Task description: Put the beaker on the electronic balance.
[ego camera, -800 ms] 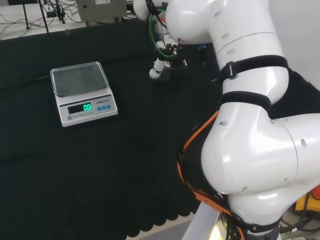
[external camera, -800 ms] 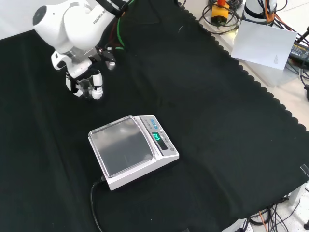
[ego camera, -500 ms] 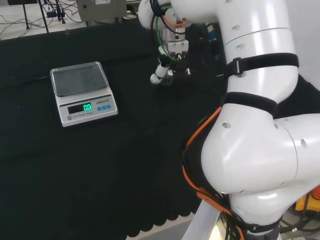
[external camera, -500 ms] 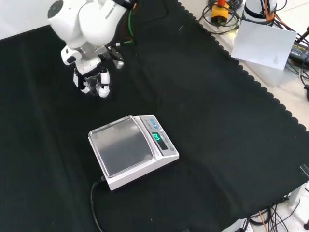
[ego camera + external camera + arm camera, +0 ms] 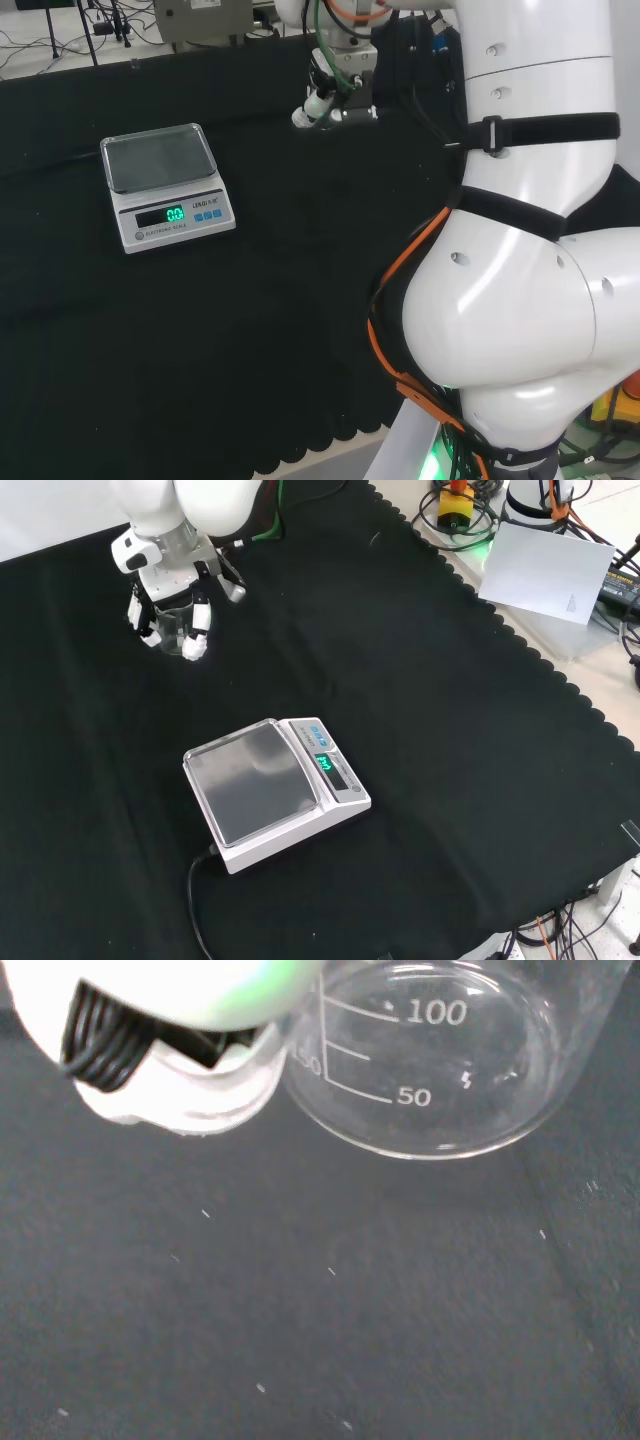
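Well beyond the balance (image 5: 275,792) in the front view, fingers (image 5: 199,623) curl round the clear beaker (image 5: 174,626); hand (image 5: 165,590) has risen since — beaker lifted, carry next.

A black cloth (image 5: 420,730) with a scalloped edge covers the bench, lying mostly flat with a few shallow creases. In the front view, beyond the cloth's right edge, a pale surface (image 5: 600,695) carries a white sheet (image 5: 545,570), tangled cables (image 5: 600,540) and a yellow and orange object (image 5: 455,505). In the head view, a grey box (image 5: 200,18) and more cables (image 5: 40,40) lie on a light floor past the cloth's far edge.
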Robot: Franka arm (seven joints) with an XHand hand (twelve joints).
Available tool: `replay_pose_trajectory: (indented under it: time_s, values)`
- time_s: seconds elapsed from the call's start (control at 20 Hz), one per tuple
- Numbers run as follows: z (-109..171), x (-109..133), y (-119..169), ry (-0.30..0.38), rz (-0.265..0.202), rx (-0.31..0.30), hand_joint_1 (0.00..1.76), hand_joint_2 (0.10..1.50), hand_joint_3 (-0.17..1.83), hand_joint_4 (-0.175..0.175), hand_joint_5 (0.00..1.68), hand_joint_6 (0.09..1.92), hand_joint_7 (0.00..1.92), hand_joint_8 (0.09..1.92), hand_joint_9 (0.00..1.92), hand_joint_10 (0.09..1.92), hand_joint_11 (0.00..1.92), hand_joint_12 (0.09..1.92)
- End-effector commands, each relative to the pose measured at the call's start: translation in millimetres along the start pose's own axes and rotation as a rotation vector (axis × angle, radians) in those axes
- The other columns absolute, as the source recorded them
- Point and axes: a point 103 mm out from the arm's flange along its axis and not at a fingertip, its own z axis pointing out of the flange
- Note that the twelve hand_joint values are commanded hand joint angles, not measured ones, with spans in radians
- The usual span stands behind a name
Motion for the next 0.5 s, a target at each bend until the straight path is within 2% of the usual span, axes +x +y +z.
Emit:
replay_pose_trajectory:
  time_s: [0.05, 0.15, 0.3, 0.5]
  values:
    - [-55.8, 67.7, -5.8, -0.023, -0.14, -0.04, 1.19, 0.59, 0.86, -0.175, 1.17, 0.95, 1.25, 1.28, 1.54, 0.64, 1.6, 0.58]
    - [-66.5, 93.5, -9.8, -0.027, -0.169, -0.048, 1.19, 0.59, 0.86, -0.175, 1.17, 0.95, 1.25, 1.28, 1.55, 0.64, 1.6, 0.58]
    - [-75.8, 133.6, -16.8, -0.017, -0.185, -0.047, 1.19, 0.59, 0.86, -0.175, 1.17, 0.94, 1.26, 1.27, 1.55, 0.64, 1.6, 0.58]
    - [-79.3, 190.5, -23.1, -0.02, -0.248, -0.035, 1.19, 0.59, 0.86, -0.175, 1.18, 0.93, 1.27, 1.26, 1.55, 0.63, 1.61, 0.57]
